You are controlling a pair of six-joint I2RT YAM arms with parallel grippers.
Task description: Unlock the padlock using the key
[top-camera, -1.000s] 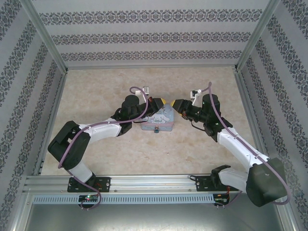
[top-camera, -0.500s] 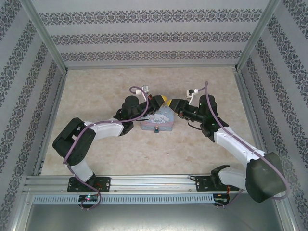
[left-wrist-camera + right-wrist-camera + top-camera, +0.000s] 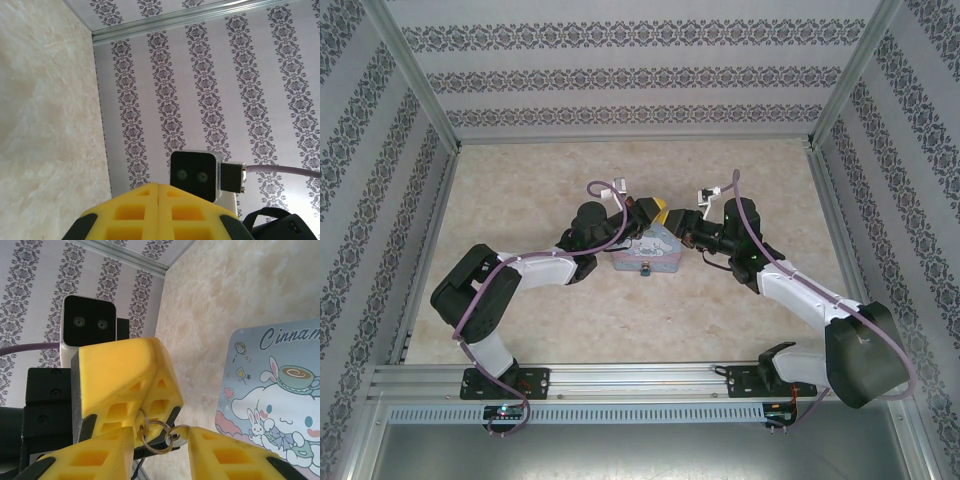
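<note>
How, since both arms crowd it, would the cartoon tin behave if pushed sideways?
The tin lies flat and low on the table, so it would probably slide rather than tip or roll. Its glossy printed lid looks slippery for fingers. It seems a stiff box, likely light for its size.

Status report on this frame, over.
Left tool shut on key ring. Right tool open around it. Key hidden. Padlock at near edge of tin, untouched.

Two arms (image 3: 535,268), four yellow fingers (image 3: 125,385), one cartoon tin (image 3: 655,252) and one padlock (image 3: 645,269)
</note>
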